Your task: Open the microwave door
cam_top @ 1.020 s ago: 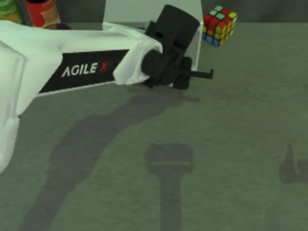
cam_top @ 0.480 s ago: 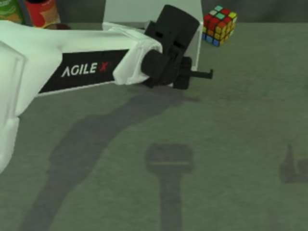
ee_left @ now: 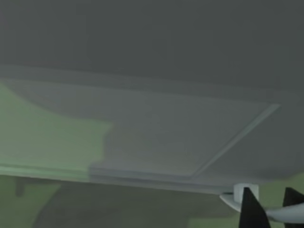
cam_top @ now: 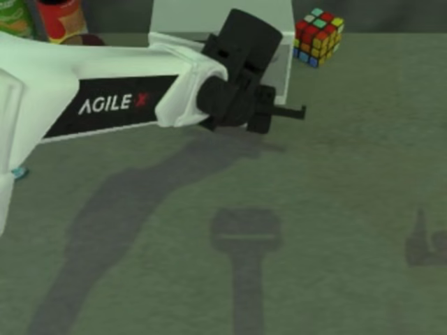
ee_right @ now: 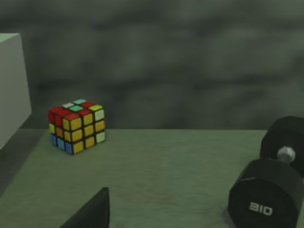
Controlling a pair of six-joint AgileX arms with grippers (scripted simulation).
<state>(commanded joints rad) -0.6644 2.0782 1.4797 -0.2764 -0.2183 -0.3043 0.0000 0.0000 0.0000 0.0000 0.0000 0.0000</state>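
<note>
Left end effector (cam_top: pixel 276 112) at the microwave door (ee_left: pixel 156 137), fingers straddling its handle (ee_left: pixel 249 209)

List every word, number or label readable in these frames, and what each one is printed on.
"AGILE X": on the black panel of the left arm, top view.
"810", as it appears to read: on the end face of the black dumbbell, right wrist view.
Red jar and green container at the table's far left: any label print is too blurred to read.
Colour cube and microwave: no text visible.
</note>
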